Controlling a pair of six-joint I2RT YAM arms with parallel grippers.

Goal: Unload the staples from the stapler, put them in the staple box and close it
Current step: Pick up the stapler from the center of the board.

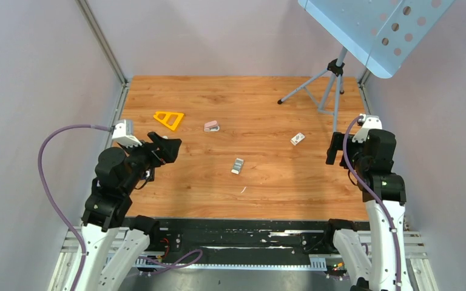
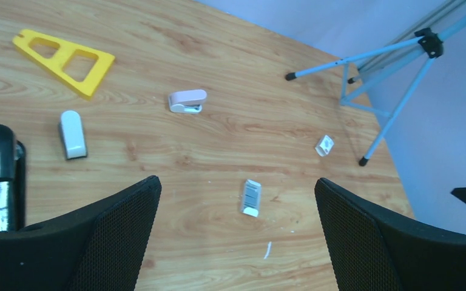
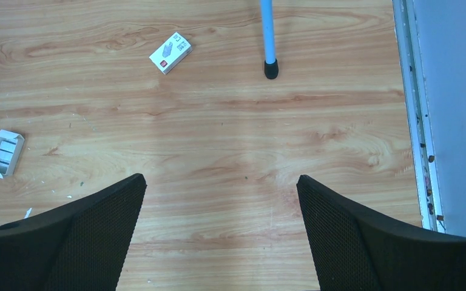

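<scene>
Seeing left end effector (image 2: 235,182) and right end effector (image 3: 219,177) spread wide, empty; pink stapler (image 2: 188,101) on desk (image 1: 267,182), well apart.

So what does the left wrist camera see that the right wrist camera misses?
Only the left wrist view shows the pink stapler, the yellow triangle and a small white piece. Only the right wrist view shows a metal rail on its right side. Both show the small white box, the open staple tray and the blue tripod.
</scene>
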